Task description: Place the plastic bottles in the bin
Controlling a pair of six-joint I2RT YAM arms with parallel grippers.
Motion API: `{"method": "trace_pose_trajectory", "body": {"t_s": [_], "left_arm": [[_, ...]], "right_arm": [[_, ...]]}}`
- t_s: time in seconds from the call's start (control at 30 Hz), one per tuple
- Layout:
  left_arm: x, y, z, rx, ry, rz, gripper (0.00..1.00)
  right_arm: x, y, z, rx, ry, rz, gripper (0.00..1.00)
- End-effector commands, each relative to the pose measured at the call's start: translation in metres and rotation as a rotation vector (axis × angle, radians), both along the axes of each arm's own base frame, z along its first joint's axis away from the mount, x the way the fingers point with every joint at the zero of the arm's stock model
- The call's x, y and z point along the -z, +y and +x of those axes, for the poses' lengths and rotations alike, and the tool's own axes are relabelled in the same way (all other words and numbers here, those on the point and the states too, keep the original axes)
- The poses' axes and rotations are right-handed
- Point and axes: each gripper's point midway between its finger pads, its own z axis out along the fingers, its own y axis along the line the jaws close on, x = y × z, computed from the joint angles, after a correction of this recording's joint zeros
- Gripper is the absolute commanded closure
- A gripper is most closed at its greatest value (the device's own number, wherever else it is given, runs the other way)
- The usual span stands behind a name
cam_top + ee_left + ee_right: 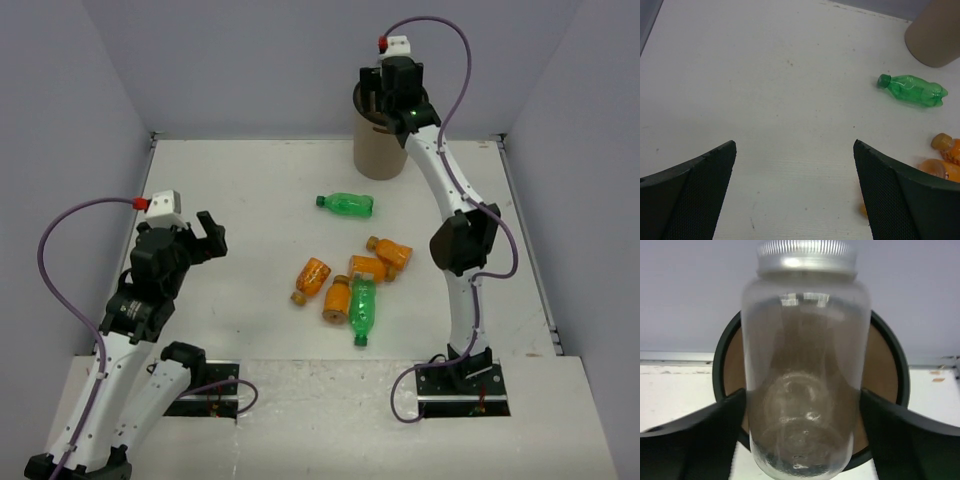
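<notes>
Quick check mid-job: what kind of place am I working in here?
Probably a lab robot test cell, not a home: plain grey walls box in a white table, and loose plastic bottles and a tan bin sit on it.

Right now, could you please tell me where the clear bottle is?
In the right wrist view, the clear bottle sits between the jaws of the right gripper, directly above the open bin.

No text, brand, number or sign can be read in any view. Any print on the orange bottles [313, 278] is too small and blurred to tell. The clear bottle [805, 365], the green bottles [346, 205] and the bin [375, 150] show no legible marking.
</notes>
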Motion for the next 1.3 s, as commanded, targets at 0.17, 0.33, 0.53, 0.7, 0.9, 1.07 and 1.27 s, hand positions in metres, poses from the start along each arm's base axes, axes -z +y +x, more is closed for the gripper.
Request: {"method": "trace_pose_trajectory", "body": {"t_s": [0.17,0.33,0.53,0.7,0.9,1.07,1.27], "left_arm": [[-0.005,-0.006,0.004,0.037,-0.030,0.006,0.00],[-0.006,-0.007,0.004,0.042,-0.031,0.006,0.00],[-0.007,-0.006,0.004,0.042,-0.036,0.006,0.00],[-0.006,-0.006,0.003,0.044,-0.036,0.005,0.00],[-0.008,-0.008,0.003,0.049,-0.041,0.001,0.00],[-0.008,-0.006,0.003,0.039,-0.040,0.004,0.00],[-0.008,-0.007,0.003,0.045,-0.040,0.004,0.00]], "right_arm": [[-0.091,-0.023,-0.013,0.044,-0.208,-0.021,0.01],[-0.094,0.015,-0.049,-0.230,-0.134,0.018,0.01],[-0.037,0.090,-0.158,-0.824,-0.105,-0.257,0.01],[0.046,0.098,-0.158,-0.816,0.115,-0.428,0.01],[0.139,0.089,-0.137,-0.739,0.370,-0.542,0.01],[0.186,0.081,-0.131,-0.718,0.466,-0.599,0.01],[0.237,0.077,-0.131,-0.736,0.576,-0.647,0.01]]}}
